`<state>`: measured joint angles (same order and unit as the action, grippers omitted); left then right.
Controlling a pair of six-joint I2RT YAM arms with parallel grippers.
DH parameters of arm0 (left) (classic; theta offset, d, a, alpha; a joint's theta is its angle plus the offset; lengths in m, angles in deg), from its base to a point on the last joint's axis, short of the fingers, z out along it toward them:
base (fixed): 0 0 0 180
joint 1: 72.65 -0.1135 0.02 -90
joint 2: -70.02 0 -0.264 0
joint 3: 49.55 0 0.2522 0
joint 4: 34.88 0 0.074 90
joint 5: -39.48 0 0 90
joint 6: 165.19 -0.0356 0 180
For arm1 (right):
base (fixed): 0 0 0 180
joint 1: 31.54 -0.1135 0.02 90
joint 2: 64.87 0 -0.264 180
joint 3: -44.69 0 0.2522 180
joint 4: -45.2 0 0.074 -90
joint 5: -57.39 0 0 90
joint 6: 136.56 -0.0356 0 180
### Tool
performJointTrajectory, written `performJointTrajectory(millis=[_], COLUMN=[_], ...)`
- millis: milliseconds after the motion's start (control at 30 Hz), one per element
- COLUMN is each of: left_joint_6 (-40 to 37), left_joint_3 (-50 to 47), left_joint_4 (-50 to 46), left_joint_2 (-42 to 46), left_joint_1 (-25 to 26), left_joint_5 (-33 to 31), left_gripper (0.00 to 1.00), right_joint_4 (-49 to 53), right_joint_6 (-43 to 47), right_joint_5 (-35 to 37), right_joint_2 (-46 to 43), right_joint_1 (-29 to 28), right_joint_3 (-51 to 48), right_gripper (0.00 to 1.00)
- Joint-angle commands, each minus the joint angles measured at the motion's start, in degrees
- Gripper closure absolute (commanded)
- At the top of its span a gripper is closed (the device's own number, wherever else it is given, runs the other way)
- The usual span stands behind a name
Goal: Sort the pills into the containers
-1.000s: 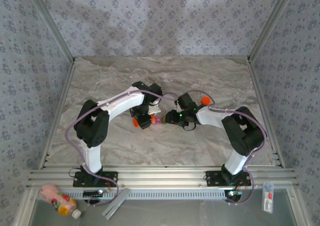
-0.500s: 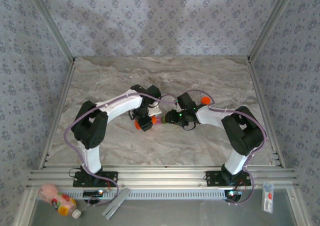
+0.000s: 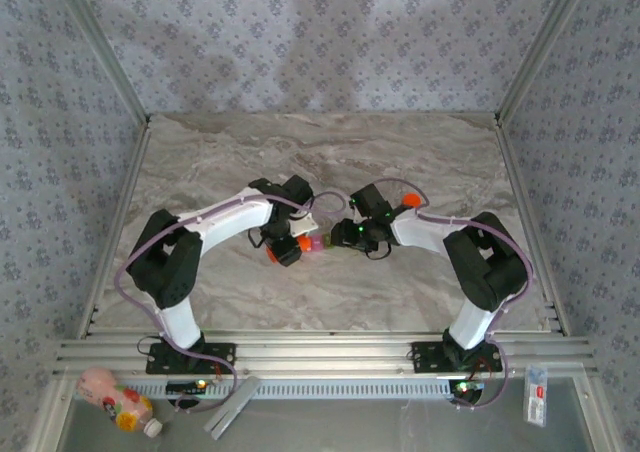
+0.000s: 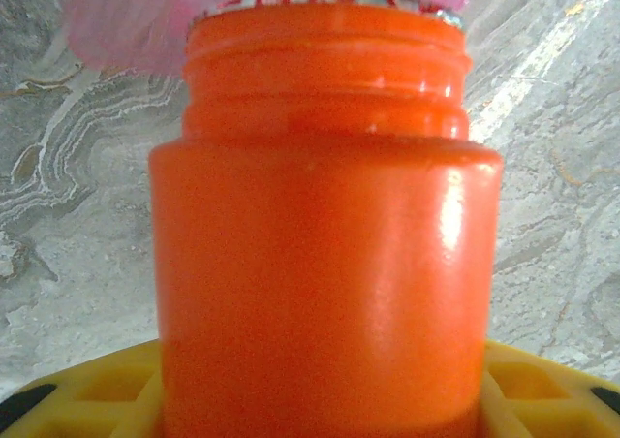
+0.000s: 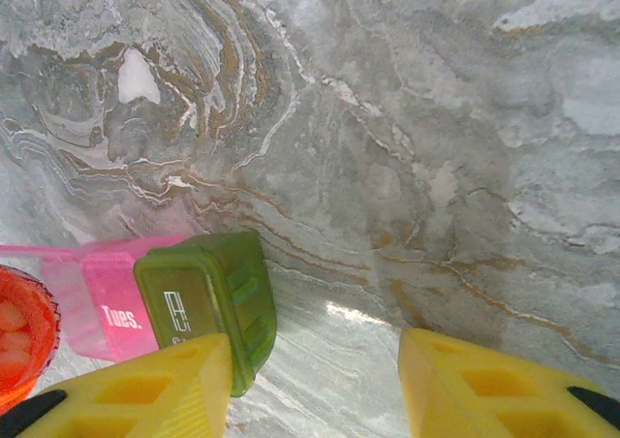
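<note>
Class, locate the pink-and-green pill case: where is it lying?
In the right wrist view, the translucent pink-and-green plastic pill case lies lower left on the marble table, its pink end beside the open orange bottle, its green end by a yellow finger.

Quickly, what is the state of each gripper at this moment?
Left gripper: closed on the orange bottle.
Right gripper: open, holding nothing, one finger beside the green compartment.

Grey veined marble tabletop [image 3: 320,142], floral-patterned walls [image 3: 320,42], aluminium frame rails [image 3: 320,353]
</note>
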<state>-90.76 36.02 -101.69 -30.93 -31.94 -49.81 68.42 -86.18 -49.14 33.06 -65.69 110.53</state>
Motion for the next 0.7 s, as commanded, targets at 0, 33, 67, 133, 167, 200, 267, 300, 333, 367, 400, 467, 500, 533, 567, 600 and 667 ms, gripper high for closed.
performJointTrajectory(millis=[0,33,67,133,167,200,267,300,333,367,400,467,500,533,567,600,667], left_joint_6=[0.19,0.2,0.17,0.21,0.28,0.37,0.6,0.76,0.89,0.98,1.09,1.19,1.28,1.4,1.48,1.62,1.98], left_joint_3=[-1.14,-1.47,-1.81,-2.51,-2.91,-3.33,-4.27,-4.75,-5.13,-5.57,-6.11,-6.89,-7.41,-7.92,-8.53,-9.12,-10.72], left_joint_4=[2.24,2.73,3.08,3.77,4.1,4.65,5.7,6.29,6.85,7.49,8.05,9.02,9.69,10.41,11.04,12.08,13.84], left_joint_2=[2.64,3.0,3.28,3.86,4.14,4.56,5.26,5.68,6.19,6.63,7.13,8.17,8.75,9.43,9.98,10.61,12.15], left_joint_1=[-0.71,-0.78,-0.89,-0.94,-1.0,-1.01,-1.15,-1.16,-1.16,-1.16,-1.13,-1.16,-1.15,-1.15,-1.15,-1.15,-1.11], left_joint_5=[1.57,1.62,1.71,2.04,2.19,2.34,2.84,3.2,3.57,3.83,4.02,4.58,4.84,5.33,5.71,6.02,6.87], left_gripper=[1.0,1.0,1.0,1.0,1.0,1.0,1.0,1.0,1.0,1.0,1.0,1.0,1.0,1.0,1.0,1.0,1.0], right_joint_4=[3.33,3.49,3.7,4.2,4.41,4.74,5.39,5.77,6.33,6.89,7.43,8.42,8.88,9.41,9.87,10.35,11.4], right_joint_6=[0.5,0.53,0.5,0.59,0.59,0.59,0.68,0.79,0.84,0.92,0.97,1.03,1.04,1.21,1.13,1.12,1.28], right_joint_5=[1.68,1.7,1.69,1.77,1.84,1.94,2.21,2.34,2.49,2.52,2.59,2.73,2.87,3.07,3.3,3.44,4.0], right_joint_2=[0.36,0.21,0.17,-0.3,-0.47,-0.79,-1.41,-1.83,-2.07,-2.34,-2.75,-3.45,-3.96,-4.39,-4.86,-5.38,-6.59], right_joint_1=[-0.13,-0.13,-0.13,-0.21,-0.21,-0.17,-0.17,-0.13,-0.06,0.04,0.19,0.6,0.9,1.14,1.55,1.86,2.86], right_joint_3=[1.92,2.17,2.32,3.0,3.27,3.47,3.85,4.05,4.26,4.46,4.6,4.78,4.87,5.02,5.04,5.14,5.28], right_gripper=[0.48,0.47,0.47,0.46,0.46,0.45,0.44,0.44,0.43,0.43,0.42,0.41,0.41,0.41,0.41,0.4,0.4])
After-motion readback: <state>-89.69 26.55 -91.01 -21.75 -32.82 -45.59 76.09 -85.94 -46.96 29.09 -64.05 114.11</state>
